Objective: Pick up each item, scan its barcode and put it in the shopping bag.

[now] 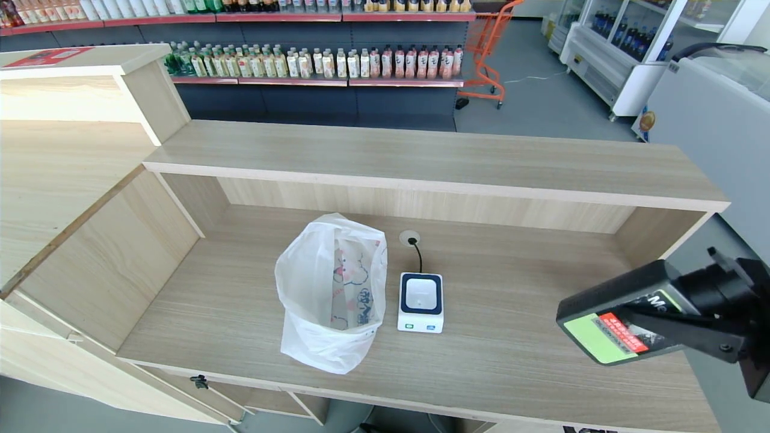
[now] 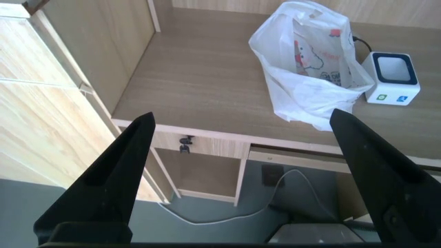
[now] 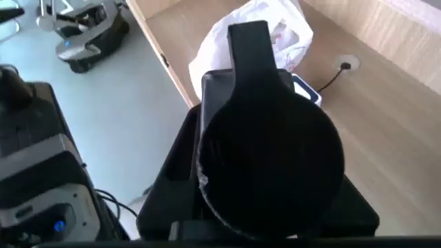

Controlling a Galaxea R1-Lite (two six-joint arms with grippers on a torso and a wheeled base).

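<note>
Right tool [image 1: 665, 328] clamping black box [image 1: 610, 300], shopping bag's inside partly hidden

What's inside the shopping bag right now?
No item shows in the shopping bag; the cartoon print is on the bag itself. The bag's bottom is hidden by its plastic folds. The right gripper holds a black box outside it.

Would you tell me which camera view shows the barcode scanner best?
The head view: the barcode scanner sits whole on the counter beside the shopping bag. The left wrist view shows it whole but near the right edge. In the right wrist view, the held black box hides all but a corner.
</note>
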